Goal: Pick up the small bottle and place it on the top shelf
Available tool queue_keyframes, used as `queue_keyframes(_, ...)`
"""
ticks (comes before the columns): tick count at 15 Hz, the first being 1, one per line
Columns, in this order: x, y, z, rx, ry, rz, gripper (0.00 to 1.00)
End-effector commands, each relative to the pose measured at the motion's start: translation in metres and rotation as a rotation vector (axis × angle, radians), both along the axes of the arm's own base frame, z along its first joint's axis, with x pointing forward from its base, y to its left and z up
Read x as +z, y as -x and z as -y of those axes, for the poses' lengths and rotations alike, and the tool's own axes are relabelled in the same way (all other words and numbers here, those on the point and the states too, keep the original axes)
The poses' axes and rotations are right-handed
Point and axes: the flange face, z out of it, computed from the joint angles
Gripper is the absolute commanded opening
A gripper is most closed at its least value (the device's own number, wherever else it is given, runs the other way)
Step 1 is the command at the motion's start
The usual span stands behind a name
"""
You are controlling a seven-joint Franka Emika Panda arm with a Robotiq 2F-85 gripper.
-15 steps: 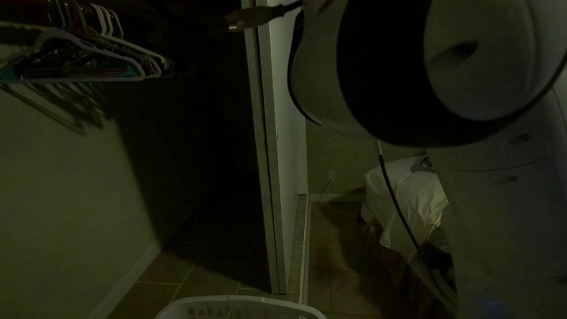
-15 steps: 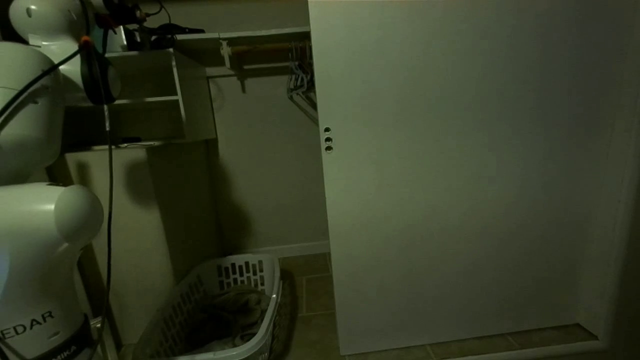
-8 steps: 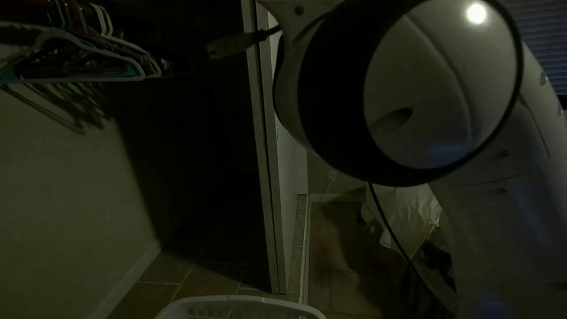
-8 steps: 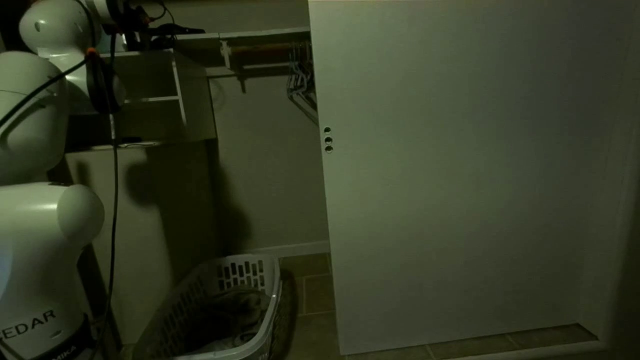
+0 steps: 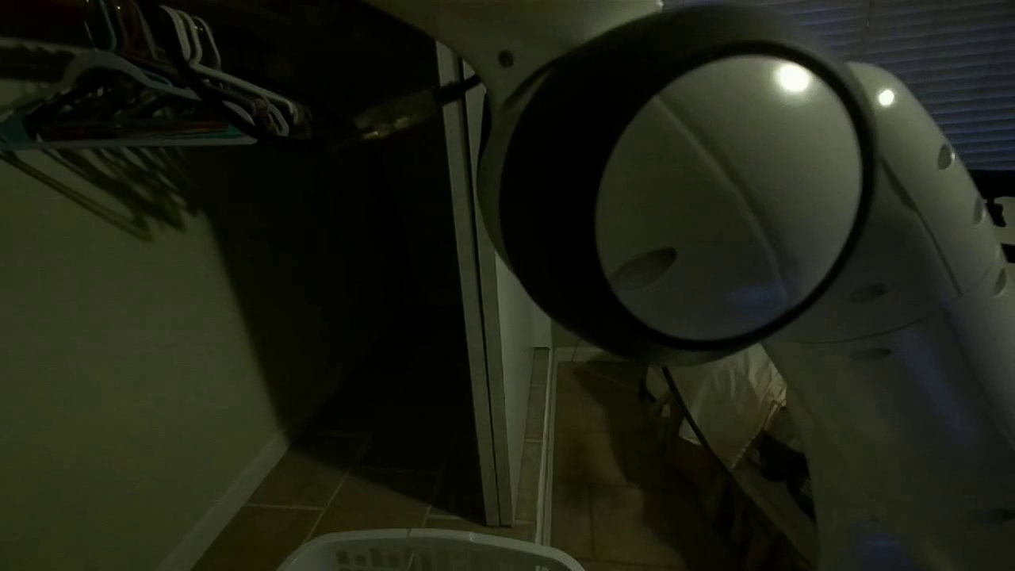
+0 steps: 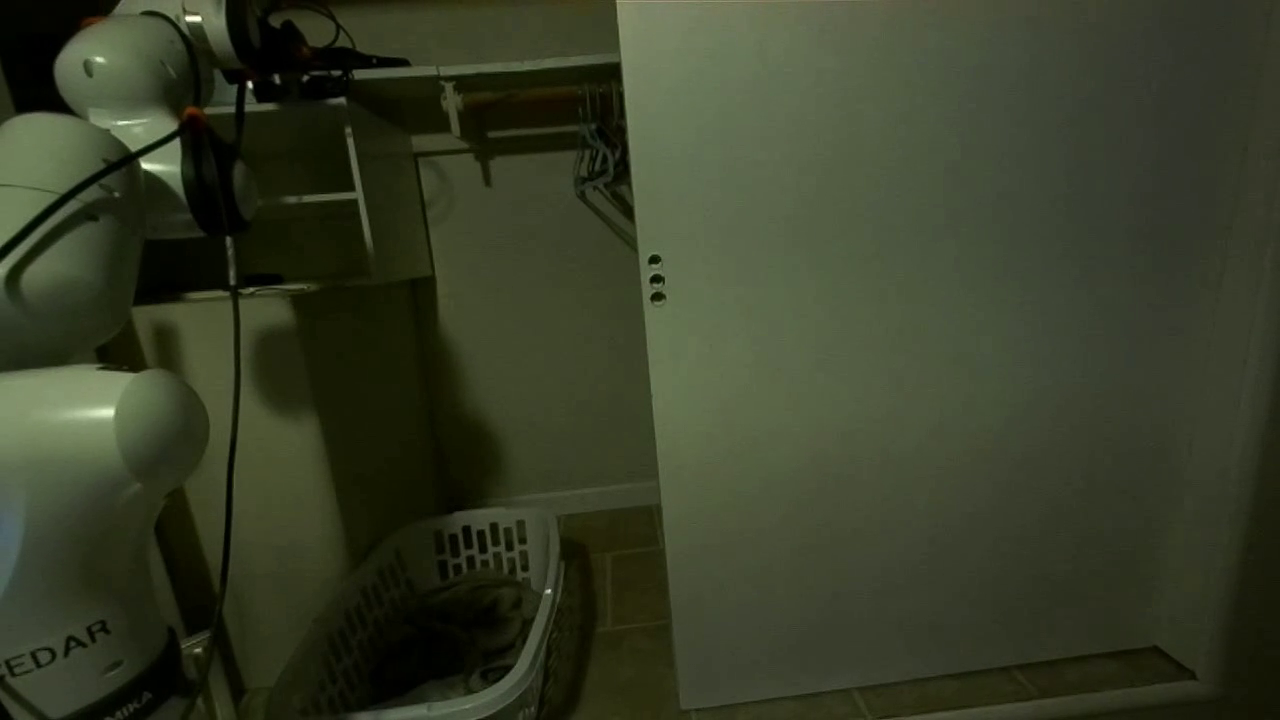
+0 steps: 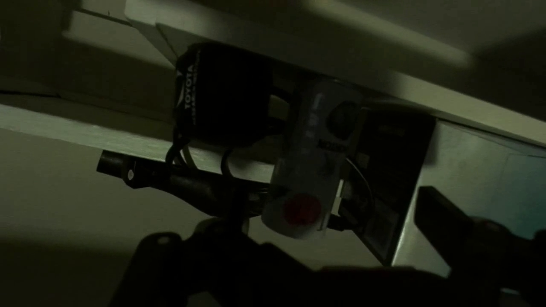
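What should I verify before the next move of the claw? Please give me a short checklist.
Claw open: ok, fingers wide apart.
Bottle in sight: ok, probably the grey one with a red spot.
Fingers deep enough around it: cannot tell.
Side room: not ok, black Toyota-marked item and box look close.
Light: not ok, every view dim.
Room on the long upper shelf, likely target: cannot tell, its surface hardly shows.

It is dim: in an exterior view, a wall (image 5: pixel 119 341) stands left, tiled floor (image 5: pixel 277 527) below, a slatted blind (image 5: pixel 947 71) far right; in an exterior view, a pale door (image 6: pixel 930 350) fills the right.
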Motion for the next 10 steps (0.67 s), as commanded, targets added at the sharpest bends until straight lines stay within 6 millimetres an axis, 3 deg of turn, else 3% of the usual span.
queue_keyframes(1, -0.0034, 0.0012, -0.0055, 0.007, -0.036, 0.041, 0.86)
queue_keyframes(2, -0.0038, 0.0012, -0.0062, 0.008, -0.044, 0.047, 0.70)
queue_keyframes(6, -0.0050, 0.0002, -0.0072, 0.009, -0.067, 0.062, 0.40)
queue_keyframes(7, -0.0049, -0.0002, -0.0069, 0.006, -0.067, 0.066, 0.80)
queue_keyframes(8, -0.0047, 0.0002, -0.0070, 0.009, -0.070, 0.065, 0.78)
queue_keyframes(10, -0.0048, 0.0001, -0.0071, 0.009, -0.072, 0.066, 0.85)
